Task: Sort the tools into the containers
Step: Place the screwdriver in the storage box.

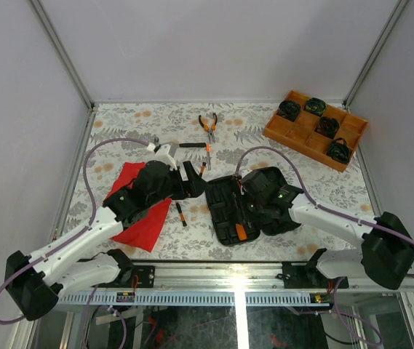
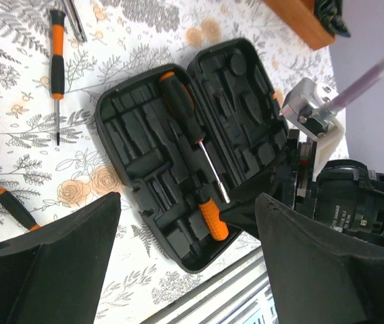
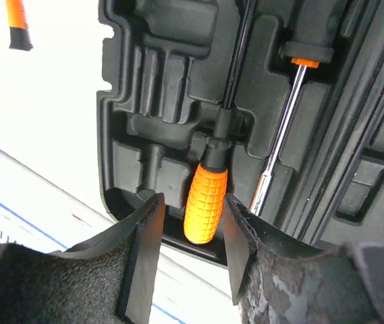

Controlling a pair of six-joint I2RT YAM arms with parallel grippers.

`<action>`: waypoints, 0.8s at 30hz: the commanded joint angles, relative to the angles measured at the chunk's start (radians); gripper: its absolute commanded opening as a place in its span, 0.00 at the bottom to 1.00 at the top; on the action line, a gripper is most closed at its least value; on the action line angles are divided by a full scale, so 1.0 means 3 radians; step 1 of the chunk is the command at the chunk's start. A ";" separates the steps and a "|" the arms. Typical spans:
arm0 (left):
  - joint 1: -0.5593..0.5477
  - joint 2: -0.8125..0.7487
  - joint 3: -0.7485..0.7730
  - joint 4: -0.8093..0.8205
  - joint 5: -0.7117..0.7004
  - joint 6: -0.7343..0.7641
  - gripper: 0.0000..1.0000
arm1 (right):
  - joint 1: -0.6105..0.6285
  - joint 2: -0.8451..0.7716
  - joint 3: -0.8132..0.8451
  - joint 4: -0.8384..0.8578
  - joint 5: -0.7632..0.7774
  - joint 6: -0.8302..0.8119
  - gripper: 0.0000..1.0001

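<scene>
Flowered tabletop (image 2: 30, 128) shows pale around the case. My right gripper (image 3: 192, 226) stands parted astride the orange grip of the small driver (image 3: 204, 202), which lies in its slot of the open case (image 3: 144, 101), just under my fingertips. There is a gap on one side, so I judge nothing is pinched. To finish well I should rise straight up without nudging that grip. My left gripper (image 2: 188, 202) hangs wide and empty. Beyond it lie loose screwdrivers (image 2: 57, 61), likely next.
</scene>
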 commanded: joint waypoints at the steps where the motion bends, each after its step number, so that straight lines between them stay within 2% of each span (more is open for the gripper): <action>1: 0.0020 -0.0246 -0.0080 0.0264 -0.0321 -0.0068 0.80 | -0.0014 -0.0292 -0.0025 0.0063 0.0094 -0.0034 0.45; 8: 0.0020 -0.0348 -0.0265 0.0363 -0.0363 0.0015 0.86 | -0.0013 -0.0499 -0.0227 0.0258 0.0219 0.0050 0.42; 19: 0.0034 0.0059 -0.0100 0.0126 -0.0452 -0.0027 0.91 | -0.0013 -0.0384 -0.0385 0.0528 0.0156 0.0211 0.37; 24: 0.0035 0.0216 -0.0138 0.0204 -0.0333 -0.0070 0.86 | -0.0013 -0.0265 -0.0409 0.0521 0.0086 0.0219 0.34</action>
